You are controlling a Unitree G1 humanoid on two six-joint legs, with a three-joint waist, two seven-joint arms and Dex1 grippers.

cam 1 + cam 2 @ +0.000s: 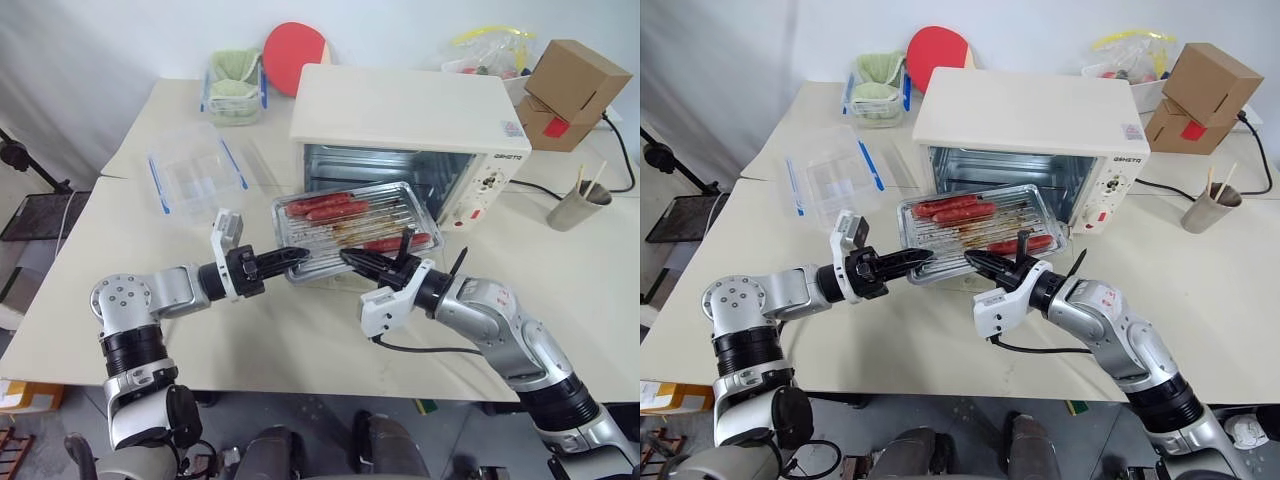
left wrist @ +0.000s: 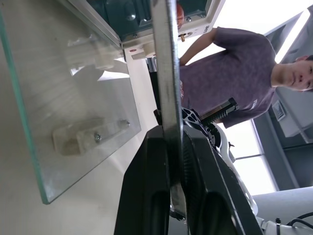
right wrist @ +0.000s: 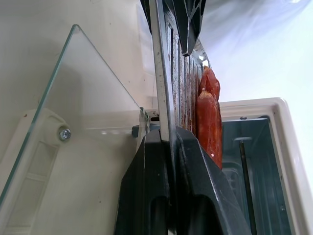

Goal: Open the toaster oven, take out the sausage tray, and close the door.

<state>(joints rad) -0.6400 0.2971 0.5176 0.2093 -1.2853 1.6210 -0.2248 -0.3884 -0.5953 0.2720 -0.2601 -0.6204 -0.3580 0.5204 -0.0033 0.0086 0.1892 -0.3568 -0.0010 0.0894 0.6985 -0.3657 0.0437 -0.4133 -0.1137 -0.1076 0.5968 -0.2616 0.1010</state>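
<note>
Both grippers held the tray (image 1: 355, 222) by its near long rim, in front of the open oven (image 1: 410, 135). The left gripper (image 1: 297, 257) was pressed together on the rim near the left corner, and the left wrist view showed the thin metal edge pinched between its two fingers (image 2: 146, 196). The right gripper (image 1: 352, 259) was also closed on the same rim, further toward the right, and the right wrist view showed the rim between its fingers (image 3: 195, 186) with the red sausages (image 1: 322, 207) just beyond them. So the tray lay directly ahead of both hands, away from the robot, and its long axis ran across, from one hand to the other. Its far edge seemed to be near the oven mouth, perhaps still a little inside; this could not be told for sure. The glass door (image 3: 73, 132) hung open below the tray, under both hands, with its handle on the near side. The next move probably needed the right gripper to let go of the rim and the left one to hold the tray level, so that the sausages did not roll. Both hands were about equally near to the door handle for closing afterwards, but the left hand was occupied until the tray was put down on the table (image 1: 200, 340).
</note>
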